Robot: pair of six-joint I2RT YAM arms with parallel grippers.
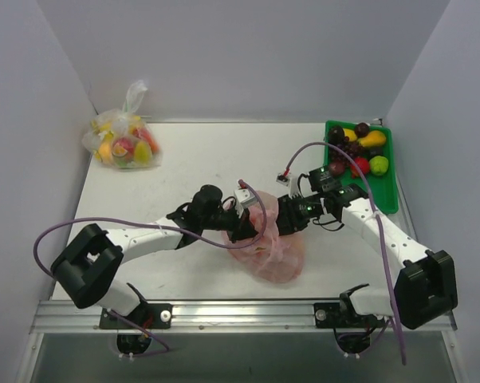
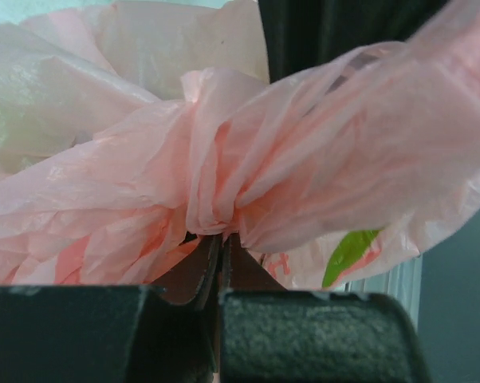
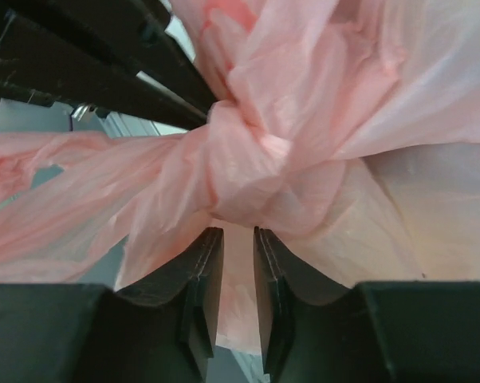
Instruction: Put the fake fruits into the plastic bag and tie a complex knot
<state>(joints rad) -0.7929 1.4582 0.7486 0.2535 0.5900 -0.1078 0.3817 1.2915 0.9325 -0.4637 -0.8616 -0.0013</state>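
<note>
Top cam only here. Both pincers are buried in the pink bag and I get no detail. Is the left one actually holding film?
Observer: Yes. The left wrist view shows the left pincer shut on a gathered bunch of the plastic bag.
Operator: Is there a knot, and where's the right one relative to it?
Observer: The right wrist view shows a tight knot directly above the right pincer. Its jaws are down to a narrow slit filled with pink film.
</note>
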